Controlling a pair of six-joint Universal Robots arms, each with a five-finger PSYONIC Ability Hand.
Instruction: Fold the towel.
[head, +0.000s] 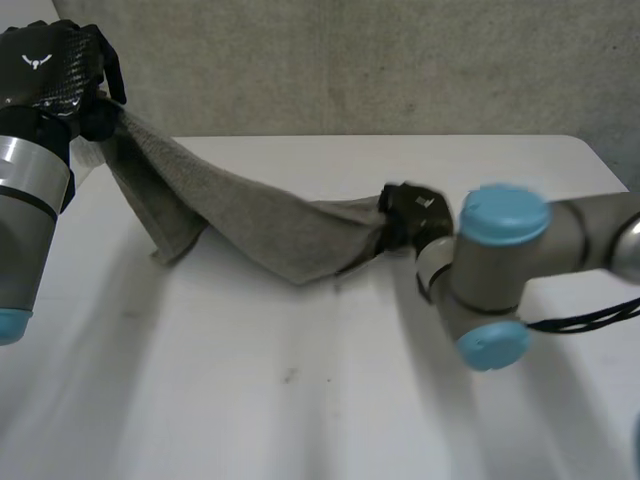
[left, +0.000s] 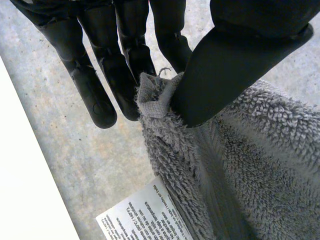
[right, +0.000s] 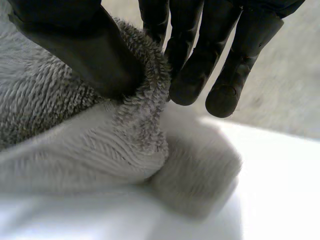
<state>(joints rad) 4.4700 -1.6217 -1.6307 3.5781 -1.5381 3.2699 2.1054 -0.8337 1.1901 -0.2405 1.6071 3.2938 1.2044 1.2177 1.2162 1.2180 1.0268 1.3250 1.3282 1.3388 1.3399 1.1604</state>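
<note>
1. We see the towel (head: 255, 215) strung between the two hands. It slopes down from high at the far left corner of the table (head: 300, 400) to low over the table's far middle.
2. The left hand (head: 55, 65) is raised above that corner. In its wrist view the thumb presses a hemmed corner of the towel against the fingers, so it grips the towel by that corner.
3. A white printed label (left: 142, 215) hangs at the towel's edge just below that pinch.
4. The right hand (head: 408, 215) sits low, close over the table. In its wrist view the thumb clamps a rolled edge of the towel against the fingers, so this hand also grips the towel.
5. By the right hand a loose fold of the towel hangs clear above the white surface.
6. In the head view the towel's upper edge runs fairly taut from hand to hand. Its lower edge sags in a loose fold, and we cannot tell for certain whether that fold touches the table.
7. The far table edge runs just behind the towel and meets a grey wall (head: 400, 70).
8. The right arm (head: 500, 270) lies across the table's right half, just beside the towel's end.
9. A broad stretch of bare white table lies between the towel and the robot, and more lies beneath the raised left end.
</note>
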